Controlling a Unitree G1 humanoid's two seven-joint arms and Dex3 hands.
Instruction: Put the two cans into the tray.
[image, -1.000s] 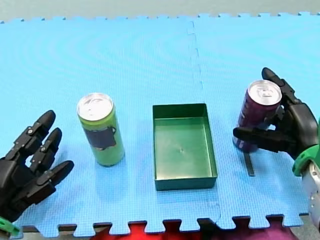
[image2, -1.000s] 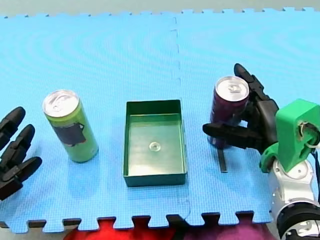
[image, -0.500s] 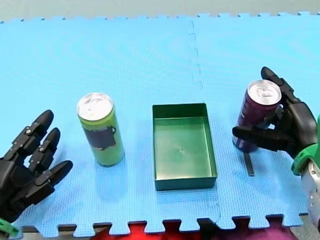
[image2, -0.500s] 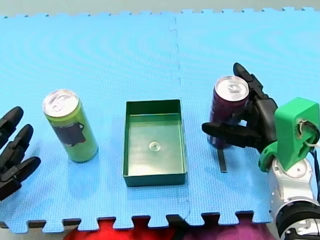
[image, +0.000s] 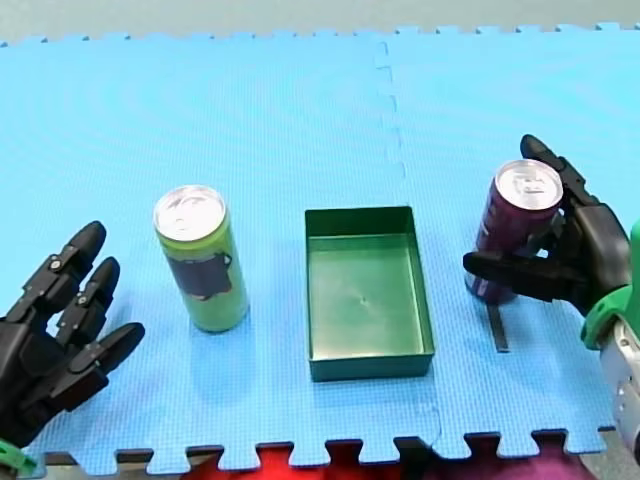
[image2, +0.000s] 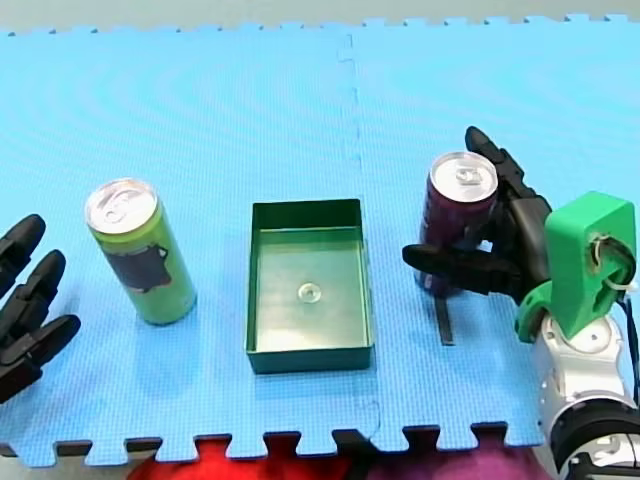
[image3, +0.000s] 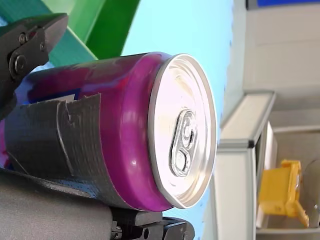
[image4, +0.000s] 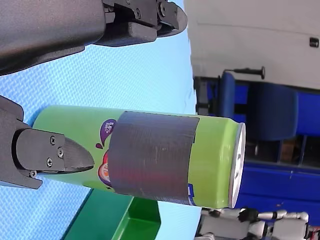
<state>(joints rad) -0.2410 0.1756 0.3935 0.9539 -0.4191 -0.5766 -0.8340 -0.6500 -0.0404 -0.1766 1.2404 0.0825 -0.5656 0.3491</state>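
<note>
While right hand (image: 578, 250) fingers (image: 505, 268) clasp purple can (image: 512, 222) (seemingly firmly) | left hand (image: 58, 335) empty, near-left

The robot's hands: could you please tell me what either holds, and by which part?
The right hand holds the purple can by its side wall, fingers around it. The left hand, at the front left of the mat, holds nothing.
</note>
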